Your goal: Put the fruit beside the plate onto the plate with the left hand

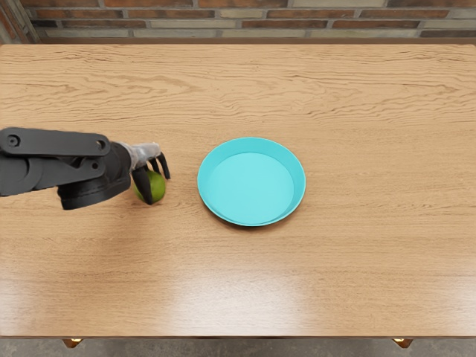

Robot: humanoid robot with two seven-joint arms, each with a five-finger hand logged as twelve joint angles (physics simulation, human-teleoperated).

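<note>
A broad wooden table (pixel 238 82) with pale, wavy grain fills nearly the whole view. Behind its far edge runs a brick wall (pixel 245 18) of reddish and grey bricks with light mortar. Below the near edge lies a strip of grey floor (pixel 238 348). A soft sheen brightens the lower middle of the tabletop.

Wooden table (pixel 335 282), light grain; brick wall (pixel 223 18) behind far edge.

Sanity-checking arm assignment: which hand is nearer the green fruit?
Left. The left hand is on the green fruit, fingers curled around it, just left of the plate. The right hand is not in view.
</note>
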